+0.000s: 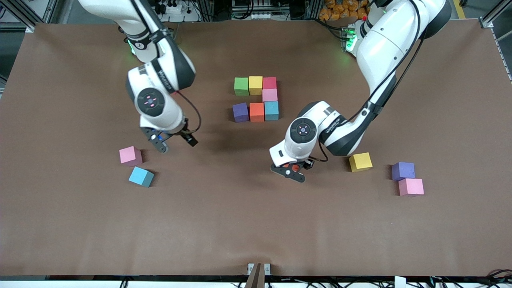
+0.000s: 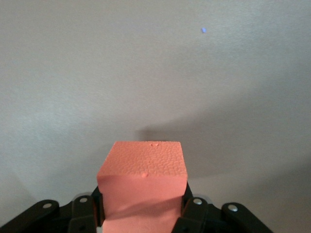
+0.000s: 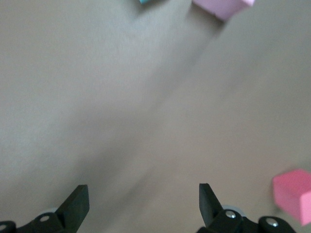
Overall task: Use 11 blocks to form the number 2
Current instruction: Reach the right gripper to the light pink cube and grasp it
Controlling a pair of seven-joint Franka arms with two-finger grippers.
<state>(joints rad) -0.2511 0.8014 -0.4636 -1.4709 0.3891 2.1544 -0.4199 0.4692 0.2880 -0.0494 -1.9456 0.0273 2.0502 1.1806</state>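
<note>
Red block (image 2: pixel 143 184) (in left gripper (image 2: pixel 141 213))

Fourteen foam cubes appear in all: seven grouped in the partial digit, namely one green block (image 1: pixel 241 86), one yellow block (image 1: pixel 255 85), one red block (image 1: pixel 270 83), one pink block (image 1: pixel 270 95), one purple block (image 1: pixel 240 112), one orange block (image 1: pixel 257 112) and one blue block (image 1: pixel 271 110). Six lie loose on the bench (image 1: pixel 256 224): two pink cubes (image 1: pixel 130 155) (image 1: pixel 411 187), one blue cube (image 1: pixel 141 176), one yellow cube, one purple cube and one red cube. One further red-orange cube (image 2: pixel 142 187) sits in the left claw (image 1: pixel 293 170), and two arms with one claw each complete the count, the right claw (image 1: pixel 160 141) empty.
</note>
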